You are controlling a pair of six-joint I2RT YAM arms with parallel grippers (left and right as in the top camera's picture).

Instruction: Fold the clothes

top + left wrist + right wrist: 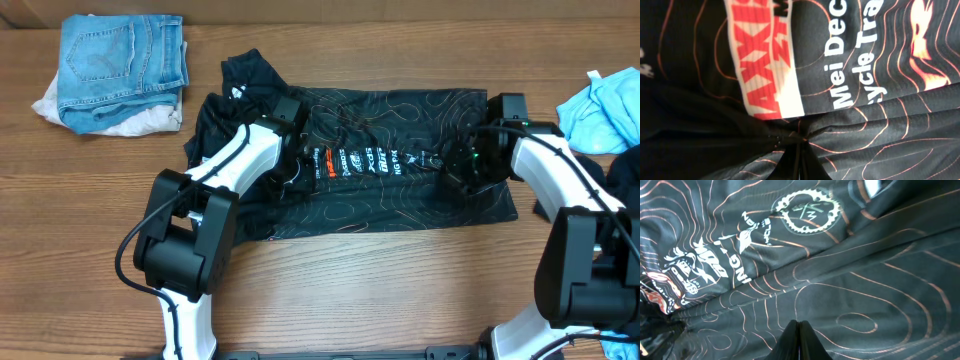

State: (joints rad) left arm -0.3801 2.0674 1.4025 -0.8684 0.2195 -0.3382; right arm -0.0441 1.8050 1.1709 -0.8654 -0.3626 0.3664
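Left wrist view sits right down on the black jersey [900, 135]. The left gripper [799, 152] has its jaws clenched, and the cloth gathers into a tight pucker at the fingertips with creases fanning out from it, so a pinch of jersey is grasped. Just beyond the pucker lie a red-and-white logo block [765, 70] and white lettering [855, 65], with thin tan contour lines crossing the fabric.

The right wrist view shows the right gripper [799, 327] with its jaws pressed together and the tips against the jersey. Whether any cloth is caught between them I cannot tell. Beyond the tips a long crease runs across the jersey. Farther on sit a cog-shaped emblem [807, 211] and more white logos.

From overhead, the jersey lies spread out in the middle of the wooden table [380, 300], with bare wood on its near side. The left gripper is down on the jersey's left part and the right gripper on its right part, near the edge. The row of logos lies between them. The jersey's far left corner is rumpled and juts out. Past that corner, well apart, folded jeans [120, 55] rest on a white cloth [55, 105]. Off the jersey's far right corner lies a light blue cloth [600, 105].
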